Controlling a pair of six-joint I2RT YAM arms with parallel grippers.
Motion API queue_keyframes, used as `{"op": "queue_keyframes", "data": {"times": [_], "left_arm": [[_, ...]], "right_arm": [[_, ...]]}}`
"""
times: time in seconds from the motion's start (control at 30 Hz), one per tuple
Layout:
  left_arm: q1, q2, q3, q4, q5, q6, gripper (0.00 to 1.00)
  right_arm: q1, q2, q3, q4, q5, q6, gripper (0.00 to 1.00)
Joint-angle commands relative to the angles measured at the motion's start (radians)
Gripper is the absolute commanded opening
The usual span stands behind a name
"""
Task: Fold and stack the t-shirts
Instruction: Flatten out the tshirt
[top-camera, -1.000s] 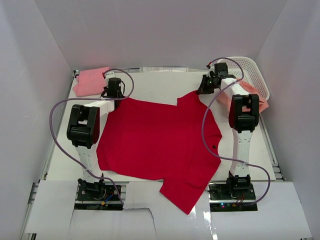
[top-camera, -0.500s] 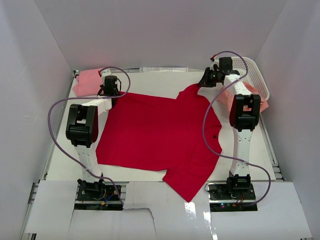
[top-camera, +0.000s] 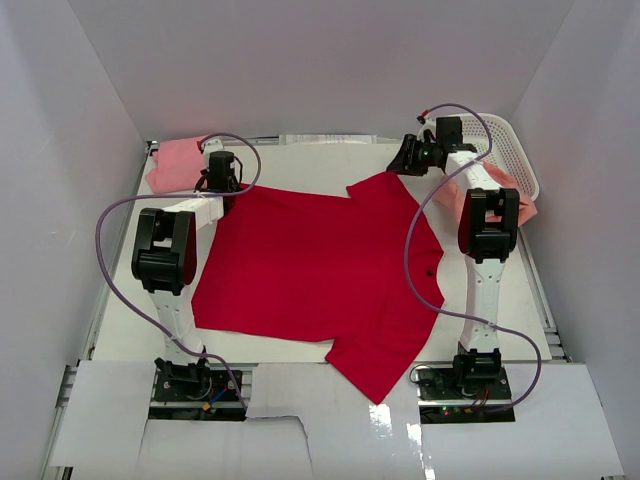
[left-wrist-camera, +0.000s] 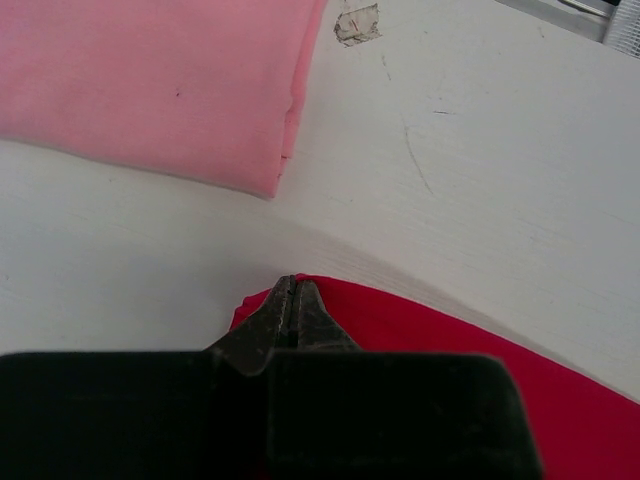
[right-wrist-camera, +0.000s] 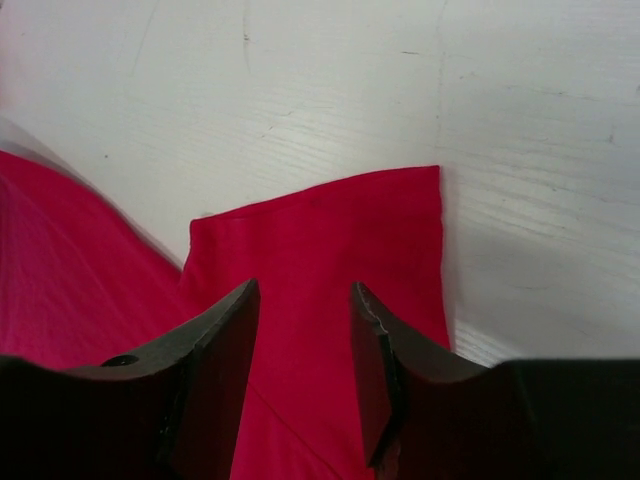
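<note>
The bright red t-shirt (top-camera: 320, 260) lies spread flat over the middle of the table. My left gripper (top-camera: 222, 186) is shut on its far left corner (left-wrist-camera: 450, 340), low at the table. My right gripper (top-camera: 405, 160) is open just above the far right sleeve (right-wrist-camera: 330, 240), which lies flat between its fingers. The folded light pink t-shirt (top-camera: 180, 158) sits at the far left corner and shows just beyond the left gripper (left-wrist-camera: 150, 80). The salmon-peach t-shirt (top-camera: 524, 207) hangs from the basket at the right, partly hidden by the right arm.
A white lattice basket (top-camera: 510, 145) stands at the far right corner. The red shirt's near sleeve hangs over the table's front edge near the right arm base (top-camera: 470, 375). White walls close in the table on three sides.
Both grippers have moved toward the far edge, dragging the red shirt back and stretching it flat. The far right sleeve now lies flat under the open right gripper.
</note>
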Motion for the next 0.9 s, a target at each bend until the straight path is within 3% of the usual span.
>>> {"op": "queue_keyframes", "data": {"times": [0.0,0.23,0.63,0.87], "left_arm": [[0.005,-0.030,0.021,0.015,0.006,-0.001,0.00],[0.005,-0.039,0.013,0.015,0.017,-0.010,0.00],[0.005,-0.039,0.004,0.022,0.018,-0.024,0.00],[0.005,-0.038,0.004,0.024,0.020,-0.026,0.00]], "right_arm": [[0.001,-0.037,0.015,-0.007,0.047,-0.022,0.48],[0.001,0.070,0.133,-0.047,0.105,-0.045,0.49],[0.052,0.103,0.106,0.059,0.318,-0.100,0.48],[0.073,0.129,0.149,0.050,0.346,-0.127,0.47]]}}
